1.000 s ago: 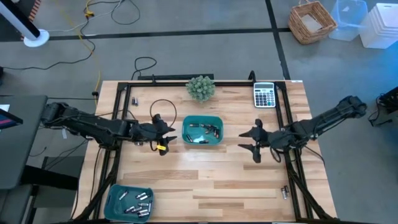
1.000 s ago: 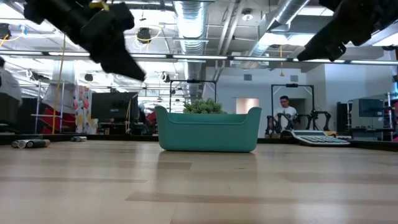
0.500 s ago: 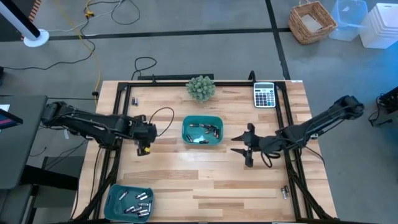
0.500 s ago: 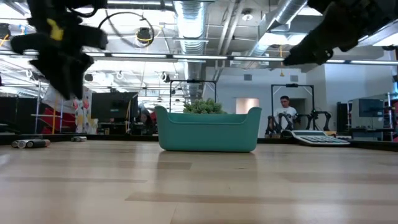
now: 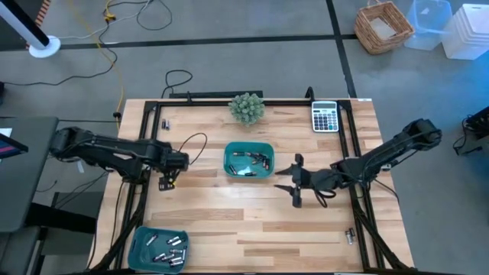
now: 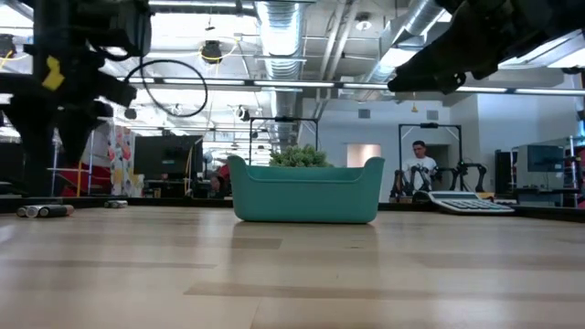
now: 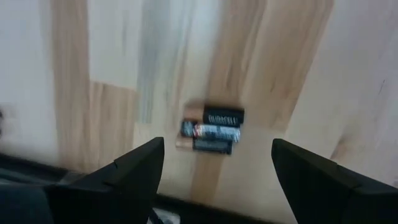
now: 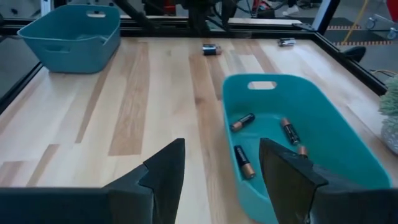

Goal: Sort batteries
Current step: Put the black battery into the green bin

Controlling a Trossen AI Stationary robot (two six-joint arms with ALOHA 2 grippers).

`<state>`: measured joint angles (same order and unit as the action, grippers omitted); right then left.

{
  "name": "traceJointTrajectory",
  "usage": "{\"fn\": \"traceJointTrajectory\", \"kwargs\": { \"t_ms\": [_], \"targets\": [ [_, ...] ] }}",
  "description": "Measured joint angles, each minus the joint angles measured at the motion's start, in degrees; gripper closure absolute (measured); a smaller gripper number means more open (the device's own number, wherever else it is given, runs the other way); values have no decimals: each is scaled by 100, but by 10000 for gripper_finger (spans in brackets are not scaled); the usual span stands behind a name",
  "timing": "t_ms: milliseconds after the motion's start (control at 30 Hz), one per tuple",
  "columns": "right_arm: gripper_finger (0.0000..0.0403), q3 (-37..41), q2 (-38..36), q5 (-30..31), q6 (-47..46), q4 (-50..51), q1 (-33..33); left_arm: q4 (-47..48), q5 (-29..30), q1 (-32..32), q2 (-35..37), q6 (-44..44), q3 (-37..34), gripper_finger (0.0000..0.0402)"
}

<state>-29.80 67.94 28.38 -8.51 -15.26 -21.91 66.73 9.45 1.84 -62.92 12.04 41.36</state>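
Both arms shifted left; left claw point(image 7: 214, 163) now hovers over 3 batteries point(image 7: 211, 130).

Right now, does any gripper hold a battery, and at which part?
No. The left gripper is open above loose batteries; the right gripper is open beside the tray.

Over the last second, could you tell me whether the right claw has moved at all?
Yes. In the high view the right claw, open, has shifted left toward the teal tray at the table's centre, and now sits just right of it.
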Motion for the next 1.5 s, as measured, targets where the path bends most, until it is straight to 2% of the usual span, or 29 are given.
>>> {"fn": "traceJointTrajectory", "kwargs": {
  "t_ms": [267,733,1100,1500],
  "targets": [
    [184,0,0,0,18,20,-17,-149,-393,-410,-240,-405,-39,109],
    [184,0,0,0,15,19,-11,-180,-498,-480,-1159,-500,-7,109],
    [184,0,-2,-2,-4,14,-11,-507,-631,-800,-1878,-1093,145,109],
    [184,0,-2,-2,-2,2,-11,-596,-804,-1249,-2063,-1465,145,108]
  ]
}}
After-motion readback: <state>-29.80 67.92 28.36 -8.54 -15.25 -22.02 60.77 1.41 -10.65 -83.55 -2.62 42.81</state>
